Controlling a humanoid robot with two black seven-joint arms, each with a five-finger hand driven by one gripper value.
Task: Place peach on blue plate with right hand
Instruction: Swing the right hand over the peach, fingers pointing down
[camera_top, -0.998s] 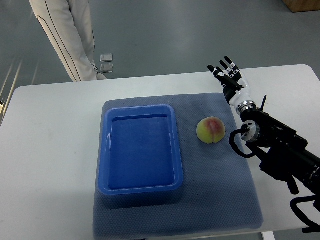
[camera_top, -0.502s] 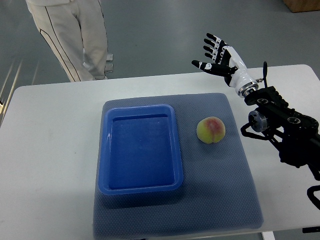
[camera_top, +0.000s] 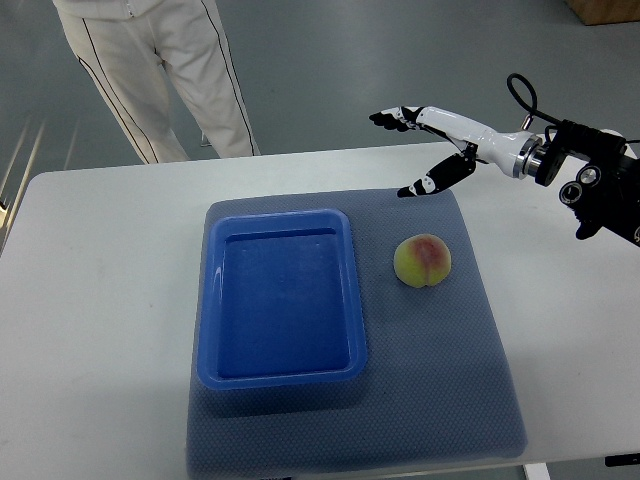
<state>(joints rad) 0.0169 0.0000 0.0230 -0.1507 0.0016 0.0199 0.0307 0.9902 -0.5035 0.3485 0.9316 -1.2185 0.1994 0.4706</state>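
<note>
A white table (camera_top: 100, 300) is seen across the view, with a person's legs in light trousers (camera_top: 165, 70) standing on the grey floor beyond its far edge, upper left. A grey-blue mat (camera_top: 440, 380) is laid on the table's middle. On the mat's left part a blue plate (camera_top: 281, 375), a rectangular tray-like dish with raised walls, is placed; nothing is seen inside it. The peach (camera_top: 422, 260) is found on the mat just right of the plate, apart from its rim, resting upright with its reddish patch up. Bare mat is seen between peach and plate wall. The right hand (camera_top: 435, 145) is held above the mat's far right corner, beyond the peach and not touching it; its fingers (camera_top: 395, 117) are spread wide, thumb pointed down toward the mat, nothing grasped. Its black arm (camera_top: 600, 185) is seen entering from the right edge.
</note>
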